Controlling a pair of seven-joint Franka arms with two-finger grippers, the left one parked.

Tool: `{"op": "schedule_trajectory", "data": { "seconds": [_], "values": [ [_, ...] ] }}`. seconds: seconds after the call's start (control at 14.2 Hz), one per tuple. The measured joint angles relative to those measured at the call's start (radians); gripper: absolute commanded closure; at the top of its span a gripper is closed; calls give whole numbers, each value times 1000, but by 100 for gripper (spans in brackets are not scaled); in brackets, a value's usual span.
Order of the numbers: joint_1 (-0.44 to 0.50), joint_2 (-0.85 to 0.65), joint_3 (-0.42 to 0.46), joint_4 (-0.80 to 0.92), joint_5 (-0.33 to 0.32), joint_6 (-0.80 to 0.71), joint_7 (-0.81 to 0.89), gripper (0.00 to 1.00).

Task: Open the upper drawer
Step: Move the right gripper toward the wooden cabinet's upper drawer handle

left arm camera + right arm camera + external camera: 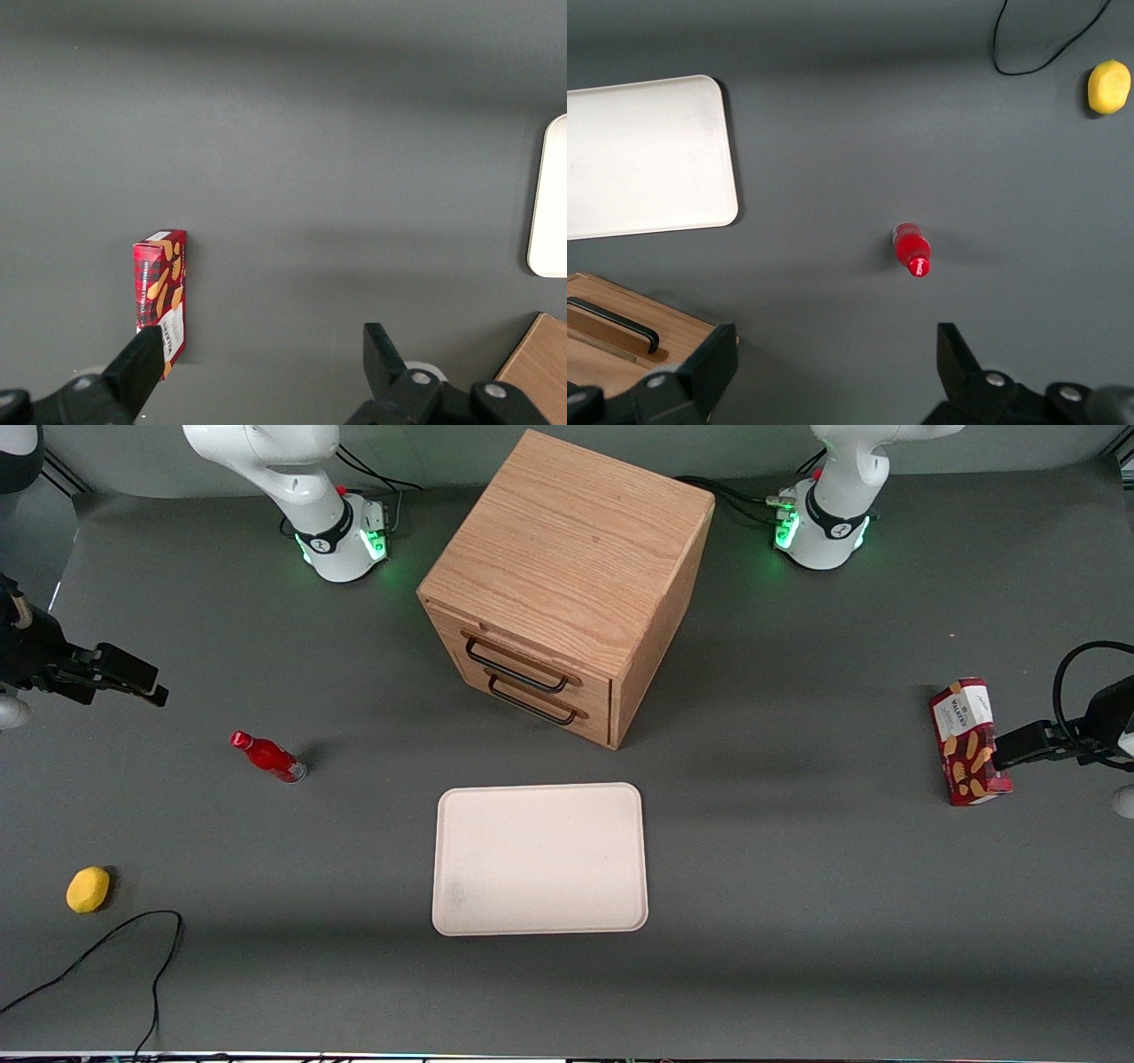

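The oak cabinet stands mid-table, farther from the front camera than the tray. Its upper drawer is shut, its thin black wire handle just above the lower drawer with the same handle. My right gripper hangs above the table toward the working arm's end, well apart from the cabinet. It is open and empty. In the right wrist view the gripper stands with its jaws wide apart over bare table. A corner of the cabinet front with a black handle shows beside it.
A red bottle stands on the table near my gripper. A yellow lemon and a black cable lie nearer the camera. A cream tray lies in front of the cabinet. A red cookie box lies toward the parked arm's end.
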Motion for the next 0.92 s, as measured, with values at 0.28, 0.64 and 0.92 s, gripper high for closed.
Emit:
{"op": "schedule_trajectory", "data": {
  "seconds": [0.28,0.64,0.92],
  "values": [
    [0,1,3,-18,0,0,0,0],
    [1,40,32,-24,3,92,0,0],
    [10,98,168,-4,9,120,0,0]
  ]
}}
